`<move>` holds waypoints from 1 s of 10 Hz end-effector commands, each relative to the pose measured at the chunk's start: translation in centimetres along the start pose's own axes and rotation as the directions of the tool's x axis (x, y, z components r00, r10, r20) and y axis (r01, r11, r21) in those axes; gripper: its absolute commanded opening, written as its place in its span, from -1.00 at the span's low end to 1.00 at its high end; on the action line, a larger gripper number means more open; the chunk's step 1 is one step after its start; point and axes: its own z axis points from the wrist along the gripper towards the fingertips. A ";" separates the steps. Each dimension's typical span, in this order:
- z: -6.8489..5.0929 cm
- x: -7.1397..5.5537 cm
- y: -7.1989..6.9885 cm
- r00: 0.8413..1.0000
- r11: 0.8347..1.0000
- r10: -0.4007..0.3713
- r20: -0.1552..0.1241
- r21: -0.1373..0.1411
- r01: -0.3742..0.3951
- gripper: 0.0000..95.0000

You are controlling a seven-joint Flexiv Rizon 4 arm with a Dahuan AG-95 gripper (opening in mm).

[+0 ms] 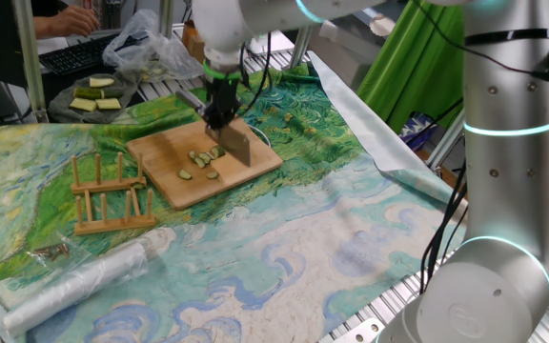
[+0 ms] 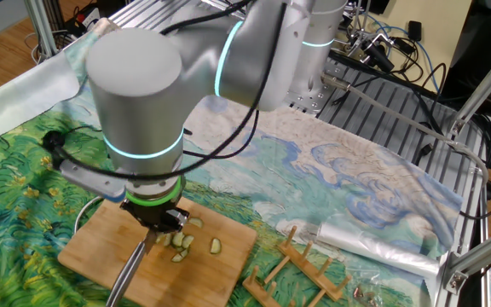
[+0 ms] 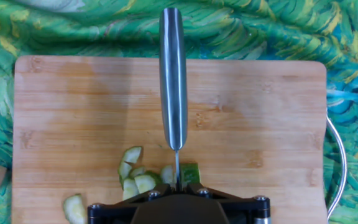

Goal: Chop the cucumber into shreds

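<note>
I read the jaws (image 1: 219, 112) as clenched on the knife (image 3: 173, 74), though the fingertips themselves are hidden: in the hand view the steel handle runs straight up from the black mount at the bottom edge and the thin blade edge drops down right at it, and in one fixed view the broad blade hangs below the wrist over the board.

Directly under the blade edge is the cucumber (image 3: 190, 173), a small stub with dark skin and pale flesh, touching or just beside the blade on its right. Just left of the blade lie the shreds (image 3: 132, 177), a few thin pale slices with green rims, some overlapping, one more lying apart near the bottom left. All of it sits on the near half of the wooden cutting board (image 3: 260, 112), which rests on the painted cloth (image 1: 332, 238) over the bench.

My judgement on handling: the stub is light, wet and slick on its cut face, firm but easily crushed, and so short it would likely roll or skid under a sideways push. Nothing pins it, so I would cut straight down with no drag. The slices are soft and tend to cling to steel. I would not try pinching the stub; if it must be moved, nudging it by the skin side with the blade flat seems safer.

Farther out, a wooden rack (image 1: 112, 195) stands beside the board, and a plate of pale slabs (image 1: 95, 98) sits well apart.
</note>
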 end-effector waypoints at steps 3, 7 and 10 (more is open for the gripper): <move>0.2 0.3 -0.9 1.000 1.000 -0.014 0.015 0.008 0.014 -1.00; 1.2 0.1 -0.8 1.000 1.000 -0.015 0.023 0.002 0.015 -1.00; 4.8 -0.1 -0.3 0.998 0.999 -0.007 0.059 -0.035 0.009 -1.00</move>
